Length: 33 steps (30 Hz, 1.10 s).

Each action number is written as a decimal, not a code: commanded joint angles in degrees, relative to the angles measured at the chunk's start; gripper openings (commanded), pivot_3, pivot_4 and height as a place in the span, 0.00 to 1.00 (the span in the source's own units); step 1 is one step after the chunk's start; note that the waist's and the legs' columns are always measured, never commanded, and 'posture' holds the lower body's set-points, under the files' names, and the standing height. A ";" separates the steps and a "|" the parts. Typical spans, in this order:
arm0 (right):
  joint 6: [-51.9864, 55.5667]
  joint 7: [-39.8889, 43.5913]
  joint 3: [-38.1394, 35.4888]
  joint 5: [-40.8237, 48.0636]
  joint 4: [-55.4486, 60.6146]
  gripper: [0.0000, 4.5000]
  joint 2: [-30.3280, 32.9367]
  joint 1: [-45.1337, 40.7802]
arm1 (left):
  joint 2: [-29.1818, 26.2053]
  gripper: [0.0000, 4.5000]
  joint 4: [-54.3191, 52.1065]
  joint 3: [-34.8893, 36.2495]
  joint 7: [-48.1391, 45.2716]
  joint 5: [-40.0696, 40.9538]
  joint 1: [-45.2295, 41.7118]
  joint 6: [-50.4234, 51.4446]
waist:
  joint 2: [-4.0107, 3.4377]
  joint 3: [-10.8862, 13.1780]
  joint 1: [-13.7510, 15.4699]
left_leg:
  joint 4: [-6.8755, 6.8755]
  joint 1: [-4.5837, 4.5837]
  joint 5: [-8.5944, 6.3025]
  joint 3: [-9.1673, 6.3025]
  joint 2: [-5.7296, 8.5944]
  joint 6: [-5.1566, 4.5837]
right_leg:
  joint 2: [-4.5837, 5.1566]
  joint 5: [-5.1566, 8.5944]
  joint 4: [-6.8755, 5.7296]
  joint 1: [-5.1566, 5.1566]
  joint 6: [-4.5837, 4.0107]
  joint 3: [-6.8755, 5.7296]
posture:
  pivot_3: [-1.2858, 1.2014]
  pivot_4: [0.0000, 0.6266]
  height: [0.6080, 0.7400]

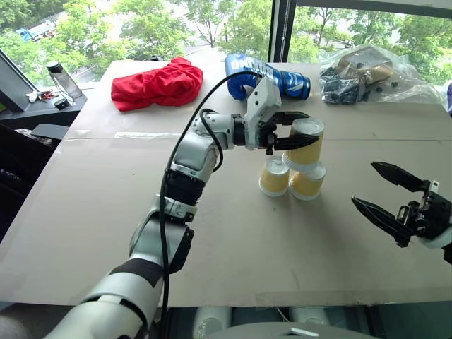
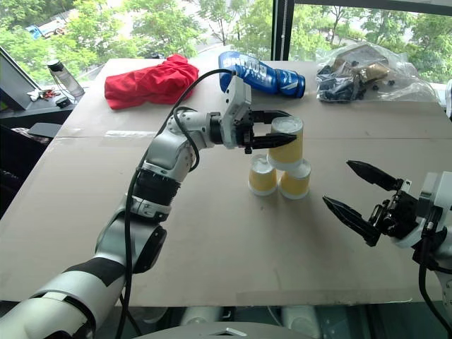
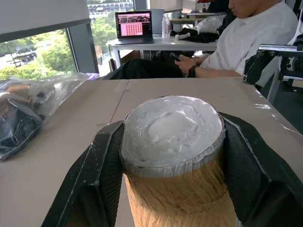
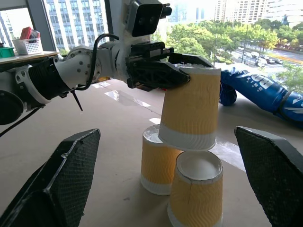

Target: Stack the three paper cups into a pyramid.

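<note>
**Third cup held over the pair**

While I watch from the head camera, the nearest thing to me is the right gripper (image 1: 390,195), hanging above the near right part of the table (image 1: 85,233) with its two black fingers spread wide and nothing between them; its wrist runs off the picture's right edge. In its own wrist view the fingertips (image 4: 61,175) frame the cups without touching them.

Farther in, two paper cups stand upside down and touching on the brown tabletop — the left cup (image 1: 275,176) and the right cup (image 1: 306,182), white bases upward. Just above them the left gripper (image 1: 293,127) reaches in level from the left, its fingers pinching the top cup (image 1: 305,145) near its white base, also inverted. From the right wrist view that cup's rim sits over the seam between the two lower cups, slightly tilted; whether it rests on them or hangs a hair above I cannot tell. In the left wrist view the held cup hides both lower cups.

Beyond the cups lie a red cloth (image 1: 157,83), a blue boxing glove (image 1: 267,75) partly behind the left gripper's camera housing, and a clear plastic bag (image 1: 367,74) of dark items I can't make out. A seated person (image 3: 246,42) shows past the table's far end, holding a phone.
</note>
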State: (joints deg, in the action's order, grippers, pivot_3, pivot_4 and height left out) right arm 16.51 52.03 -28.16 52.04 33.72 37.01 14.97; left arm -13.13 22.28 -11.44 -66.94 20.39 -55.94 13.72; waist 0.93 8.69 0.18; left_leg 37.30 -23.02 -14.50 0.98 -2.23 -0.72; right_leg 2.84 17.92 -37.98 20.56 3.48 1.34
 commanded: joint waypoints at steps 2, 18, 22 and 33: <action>-0.83 -0.84 -2.59 0.80 2.35 1.00 -0.26 1.43 | -0.07 0.51 -0.56 -0.72 -2.81 -1.46 -1.51 -2.42 | 0.00 0.00 0.03 | 0.00 0.01 0.00 0.00 0.00 0.00 | 0.00 0.00 -0.01 0.00 0.00 0.00 | 0.52 0.24 1.00; -2.74 0.94 -2.33 -0.32 -0.73 1.00 -0.65 2.74 | 0.61 0.98 -1.84 1.47 -3.12 -0.89 0.24 -2.87 | 0.00 0.00 0.52 | 0.01 0.00 0.00 -0.02 0.00 -0.01 | -0.01 0.00 -0.01 0.00 0.00 -0.02 | 0.52 0.24 1.00; -3.33 1.81 -2.30 -0.47 -1.34 1.00 -0.78 3.20 | 1.67 0.98 -3.61 3.66 -2.36 1.10 -0.12 -3.39 | 0.00 0.00 0.53 | 0.01 0.00 0.00 -0.02 0.00 -0.01 | -0.01 0.00 -0.02 0.00 0.00 -0.02 | 0.52 0.24 1.00; -6.24 5.83 0.28 -4.66 -8.27 1.00 -2.29 4.29 | -4.90 0.98 -23.58 15.64 7.86 11.27 6.11 7.41 | -0.18 -0.13 0.11 | 0.00 0.11 0.04 -0.17 -0.05 0.07 | -0.01 0.00 -0.06 -0.07 0.00 0.05 | 0.52 0.24 1.00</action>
State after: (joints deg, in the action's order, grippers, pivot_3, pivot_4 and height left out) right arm 12.06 56.61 -27.63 48.66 26.43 35.13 19.17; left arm -16.46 1.10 2.93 -61.35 31.70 -52.93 18.87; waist 0.75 8.55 0.29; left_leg 37.27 -22.78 -14.46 0.83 -2.29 -0.65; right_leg 2.83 17.92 -38.00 20.43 3.48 1.44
